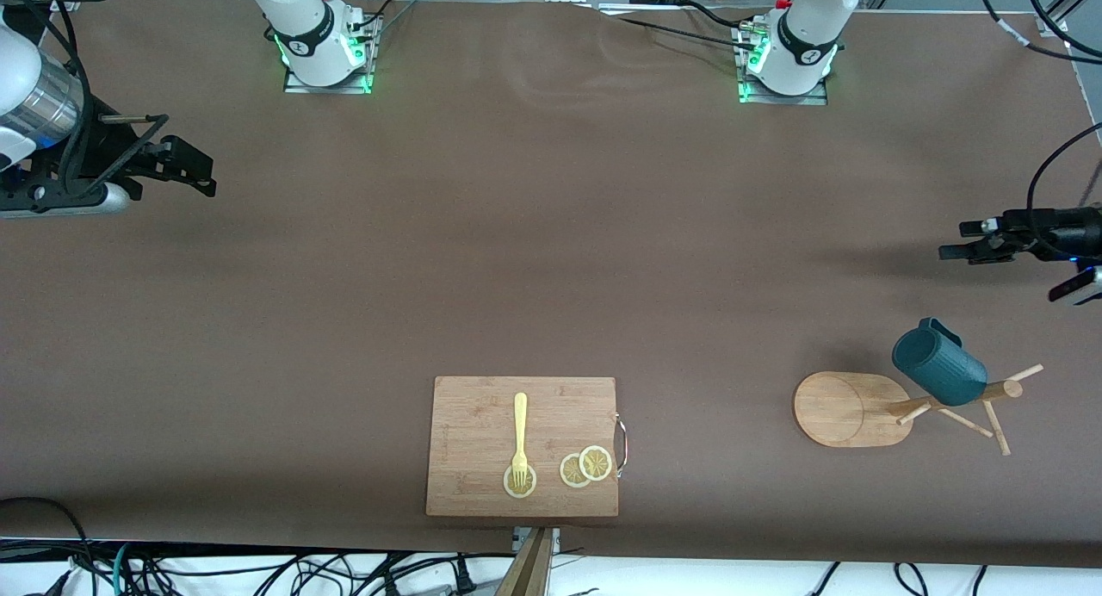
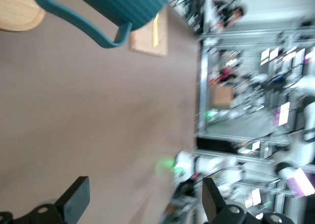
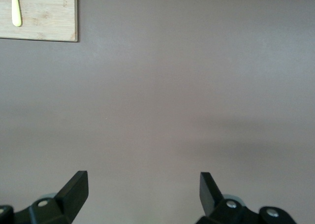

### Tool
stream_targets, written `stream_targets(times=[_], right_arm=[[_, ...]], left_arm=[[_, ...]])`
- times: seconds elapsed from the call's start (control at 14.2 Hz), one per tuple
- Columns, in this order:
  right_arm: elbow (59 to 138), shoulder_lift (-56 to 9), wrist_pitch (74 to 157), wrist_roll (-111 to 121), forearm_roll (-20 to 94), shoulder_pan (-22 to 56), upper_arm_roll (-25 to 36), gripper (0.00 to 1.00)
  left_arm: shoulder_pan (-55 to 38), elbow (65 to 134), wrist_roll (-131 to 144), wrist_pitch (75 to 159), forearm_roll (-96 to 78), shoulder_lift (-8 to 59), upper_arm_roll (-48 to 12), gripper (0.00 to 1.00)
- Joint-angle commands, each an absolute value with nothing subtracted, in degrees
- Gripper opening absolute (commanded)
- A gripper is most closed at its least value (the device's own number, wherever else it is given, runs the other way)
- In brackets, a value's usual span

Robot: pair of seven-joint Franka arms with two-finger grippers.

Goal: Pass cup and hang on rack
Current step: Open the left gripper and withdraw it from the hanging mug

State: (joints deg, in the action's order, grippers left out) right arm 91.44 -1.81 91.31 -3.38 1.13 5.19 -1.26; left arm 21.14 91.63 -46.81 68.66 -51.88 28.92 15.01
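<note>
The cup (image 1: 938, 368) hangs on the rack (image 1: 848, 411), no writing readable, with the left hand (image 1: 977, 240) at its one o'clock and the right hand (image 1: 185, 165) both wide open, empty.

I see a rectangular light bamboo cutting board (image 1: 523, 446) with a thin metal handle (image 1: 622, 445) on its short edge at 3 o'clock, lying on the brown table cover (image 1: 551, 234), at the edge nearest the front camera. A pale yellow plastic fork (image 1: 520, 439) lies on the board, tines at 6 o'clock resting on one lemon slice (image 1: 519, 482). Two more overlapping lemon slices (image 1: 586, 467) sit at 3 o'clock of that one. Black cables (image 1: 258, 574) trail below the table's near edge.
</note>
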Motion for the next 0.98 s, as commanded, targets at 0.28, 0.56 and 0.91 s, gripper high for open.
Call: stream_targets(times=[0.28,0.56,0.91], right_arm=[[90.35,-2.2,90.97,-3.34,1.14,5.36,-1.23,1.0],[90.35,-2.2,90.97,-3.43,1.14,5.36,-1.23,1.0],[90.35,-2.2,90.97,-3.51,1.14,5.36,-1.23,1.0]], left_arm=[[7.83,80.25,-27.29,75.57,-20.26,19.79,10.84,1.0],[5.99,80.24,-13.2,80.4,-2.41,16.35,-2.35,1.0],[0.53,80.33,-12.13,91.47,2.81,11.26,-3.25,1.0]])
